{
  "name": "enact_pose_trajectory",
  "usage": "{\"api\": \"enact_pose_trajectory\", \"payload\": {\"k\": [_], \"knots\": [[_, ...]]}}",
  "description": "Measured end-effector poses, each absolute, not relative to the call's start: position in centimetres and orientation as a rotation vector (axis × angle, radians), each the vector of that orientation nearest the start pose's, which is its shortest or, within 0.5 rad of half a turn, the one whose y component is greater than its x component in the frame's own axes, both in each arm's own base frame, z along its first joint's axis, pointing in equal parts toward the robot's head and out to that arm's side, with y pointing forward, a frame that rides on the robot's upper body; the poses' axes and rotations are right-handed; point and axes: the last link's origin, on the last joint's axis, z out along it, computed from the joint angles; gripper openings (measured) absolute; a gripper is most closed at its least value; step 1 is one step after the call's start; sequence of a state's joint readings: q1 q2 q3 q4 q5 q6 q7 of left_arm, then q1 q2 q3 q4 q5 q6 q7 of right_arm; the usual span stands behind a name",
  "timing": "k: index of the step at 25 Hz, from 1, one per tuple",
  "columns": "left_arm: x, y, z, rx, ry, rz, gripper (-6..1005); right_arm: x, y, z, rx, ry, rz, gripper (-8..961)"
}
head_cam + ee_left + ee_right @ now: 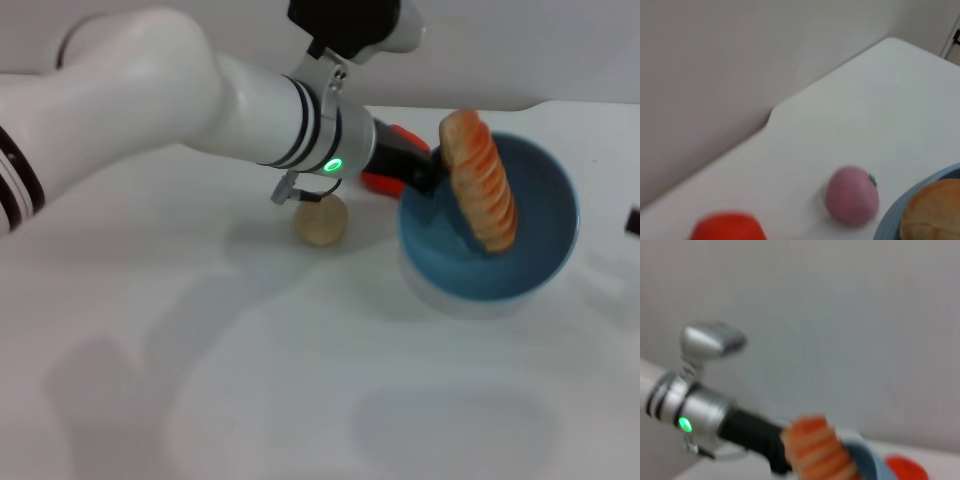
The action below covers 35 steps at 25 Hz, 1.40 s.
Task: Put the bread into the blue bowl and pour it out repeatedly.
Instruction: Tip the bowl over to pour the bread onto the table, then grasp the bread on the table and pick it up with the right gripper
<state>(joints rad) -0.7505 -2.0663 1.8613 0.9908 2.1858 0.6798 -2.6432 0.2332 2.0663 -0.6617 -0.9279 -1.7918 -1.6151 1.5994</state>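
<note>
The bread (483,180), a long loaf with orange-and-cream stripes, rests steeply tilted in the blue bowl (545,255), its lower end down inside the bowl. My left gripper (437,172) reaches in from the left and is shut on the bowl's rim. In the left wrist view a tan end of the bread (935,210) shows above the bowl's rim (888,226). From the right wrist view I see the bread (817,450), the bowl (866,460) and the left arm. My right gripper (633,220) shows only as a dark tip at the head view's right edge.
A small beige ball (320,220) lies on the white table left of the bowl, under the left arm. A red object (383,181) sits behind the bowl, with a pink round fruit (852,195) near it. The wall runs close behind.
</note>
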Motion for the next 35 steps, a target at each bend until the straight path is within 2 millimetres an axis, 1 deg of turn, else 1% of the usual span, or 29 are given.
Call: {"api": "enact_pose_trajectory", "payload": {"k": [2,6,10,12,17,20,26,32,35], "knots": [[-11.5,39.8,-11.1,-2.546,-0.665,-0.119,25,32.7,26.9,6.8,-2.368,0.957,0.763,488],[-12.1,40.9,-11.4,-2.456,-0.581,-0.167,25,34.6,25.4,6.5,-2.305,1.065,0.755,490],[-13.0,41.3,-12.3,-2.403,-0.419,-0.138,24,35.7,24.2,6.6,-2.263,1.117,0.758,491],[-13.3,41.6,-12.5,-2.382,-0.381,-0.134,24,36.1,23.7,6.5,-2.258,1.140,0.741,492],[-13.7,42.3,-12.1,-2.313,-0.303,-0.175,24,36.2,23.2,6.1,-2.263,1.170,0.752,493],[-14.3,42.5,-11.9,-2.268,-0.228,-0.186,24,36.1,23.3,6.0,-2.265,1.180,0.763,494],[-14.5,41.8,-12.0,-2.217,-0.082,-0.239,24,36.1,23.4,6.0,-2.263,1.192,0.770,497],[-14.5,41.6,-11.9,-2.195,-0.050,-0.267,24,35.9,23.6,6.0,-2.267,1.186,0.773,499],[-14.5,41.8,-11.7,-2.192,-0.096,-0.278,24,35.7,24.0,6.0,-2.275,1.175,0.774,500]]}}
